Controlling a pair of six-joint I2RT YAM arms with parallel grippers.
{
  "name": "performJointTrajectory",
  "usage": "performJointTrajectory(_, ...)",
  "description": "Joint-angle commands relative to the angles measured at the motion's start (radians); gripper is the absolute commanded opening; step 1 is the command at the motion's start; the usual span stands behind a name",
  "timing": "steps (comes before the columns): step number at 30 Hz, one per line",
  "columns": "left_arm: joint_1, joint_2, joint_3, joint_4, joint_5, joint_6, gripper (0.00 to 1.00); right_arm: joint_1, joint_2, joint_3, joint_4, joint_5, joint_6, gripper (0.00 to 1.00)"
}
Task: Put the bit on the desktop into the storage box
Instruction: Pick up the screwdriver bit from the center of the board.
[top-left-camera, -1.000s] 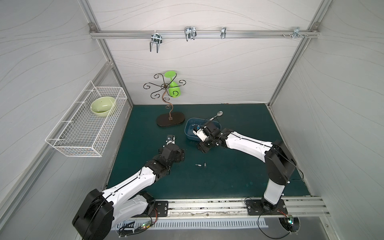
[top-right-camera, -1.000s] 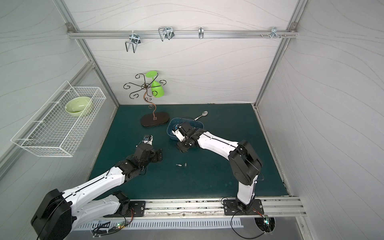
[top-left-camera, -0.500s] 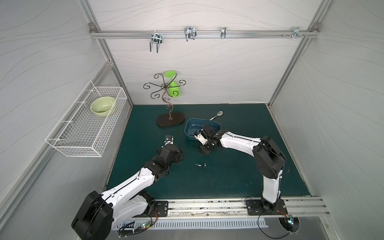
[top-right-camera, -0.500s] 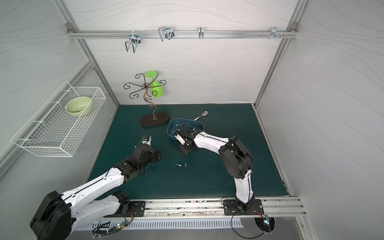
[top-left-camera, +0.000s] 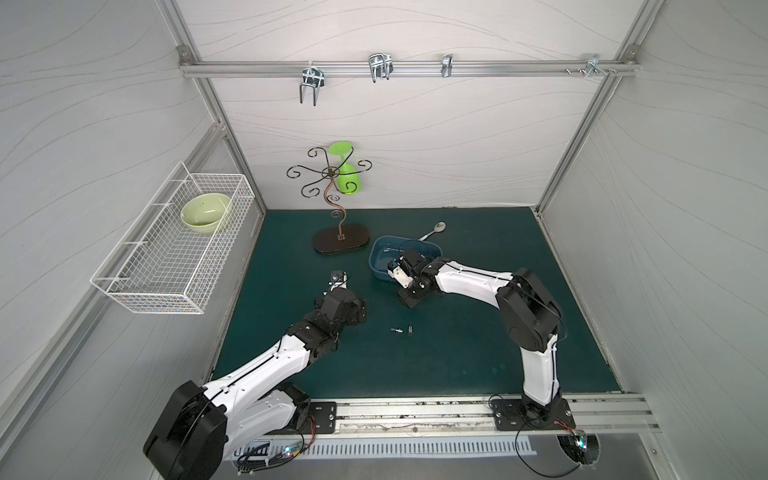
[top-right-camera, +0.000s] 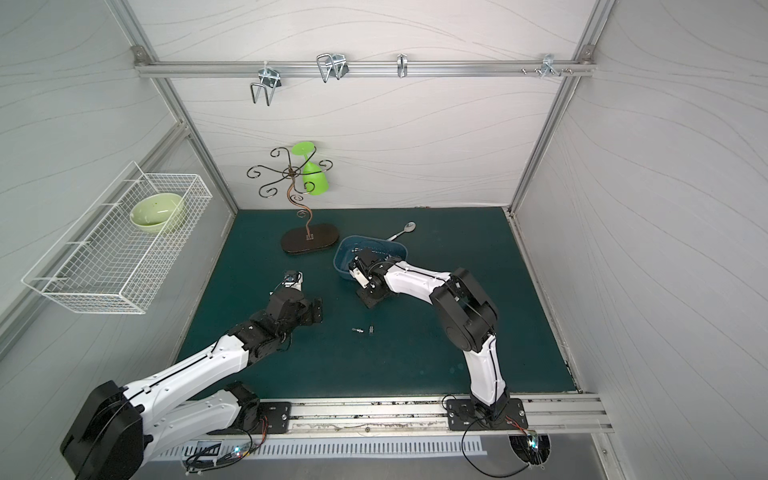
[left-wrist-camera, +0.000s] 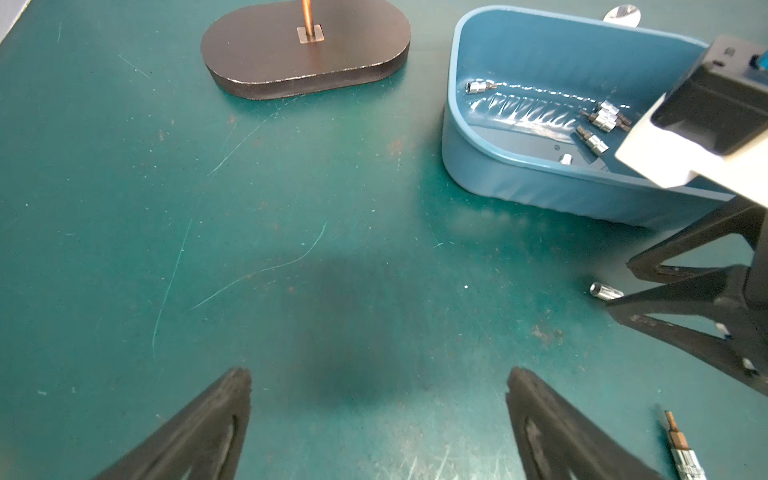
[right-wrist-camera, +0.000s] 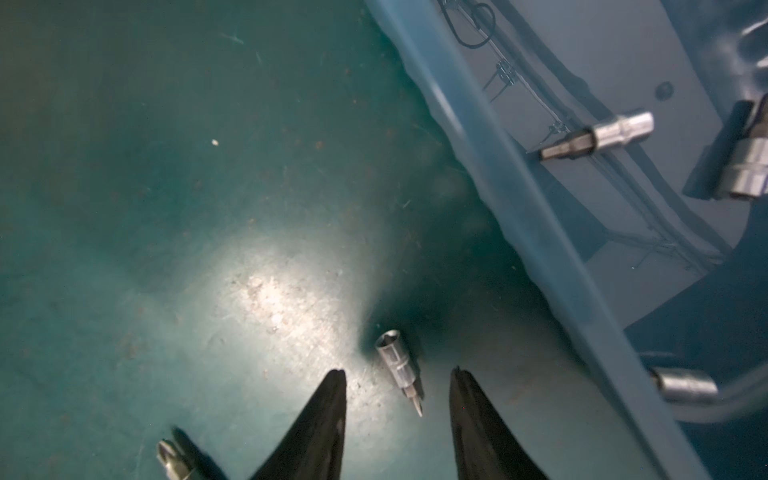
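Observation:
On the teal desktop (top-left-camera: 457, 353) a small silver bit (right-wrist-camera: 399, 370) lies just outside the near wall of the blue storage box (top-left-camera: 380, 266). My right gripper (right-wrist-camera: 398, 371) reaches down to the desktop there. Its jaws are open, one on either side of the bit, with gaps on both sides. From the left wrist this bit (left-wrist-camera: 606, 290) pokes out by the right gripper's black fingers (left-wrist-camera: 685, 316). Two more bits (top-left-camera: 397, 331) (top-left-camera: 410, 329) lie nearer the front. Several bits (left-wrist-camera: 604, 118) are inside the storage box (left-wrist-camera: 540, 187). My left gripper (left-wrist-camera: 378, 374) hovers open and holds nothing.
A dark oval stand base (top-left-camera: 341, 243) with a curly wire tree and a green goblet (top-left-camera: 347, 183) stands left of the box. A spoon (top-left-camera: 434, 230) lies behind the box. A white wire basket (top-left-camera: 174, 249) with a green bowl hangs on the left wall.
My right arm has folded in, its elbow coming closer to the box, and the gripper has settled lower beside the box's near wall. The left gripper has hardly moved.

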Motion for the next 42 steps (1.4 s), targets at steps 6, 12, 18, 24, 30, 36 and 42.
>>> performJointTrajectory(6, 0.003, 0.009, 0.019, 0.028, -0.017, -0.006, 0.99, -0.005, 0.040, 0.032, -0.027, -0.003, -0.003, 0.37)
performJointTrajectory(12, 0.003, 0.008, 0.021, 0.026, -0.017, -0.006, 0.99, -0.003, 0.053, 0.035, -0.032, -0.001, -0.006, 0.29)
performJointTrajectory(18, 0.004, 0.007, 0.020, 0.026, -0.015, -0.007, 0.99, 0.000, 0.060, 0.034, -0.038, -0.001, -0.006, 0.22)
performJointTrajectory(24, 0.003, 0.006, 0.019, 0.026, -0.017, -0.006, 0.99, 0.001, 0.062, 0.029, -0.040, -0.002, -0.011, 0.16)
performJointTrajectory(30, 0.003, 0.006, 0.020, 0.027, -0.017, -0.006, 0.99, 0.007, 0.047, 0.019, -0.046, -0.008, -0.005, 0.11)
performJointTrajectory(36, 0.003, 0.003, 0.019, 0.026, -0.017, -0.007, 0.99, 0.006, -0.018, -0.004, -0.049, -0.033, 0.007, 0.10)
performJointTrajectory(42, 0.003, 0.001, 0.019, 0.025, -0.017, -0.006, 0.99, 0.002, -0.109, -0.024, -0.051, -0.072, 0.026, 0.09)
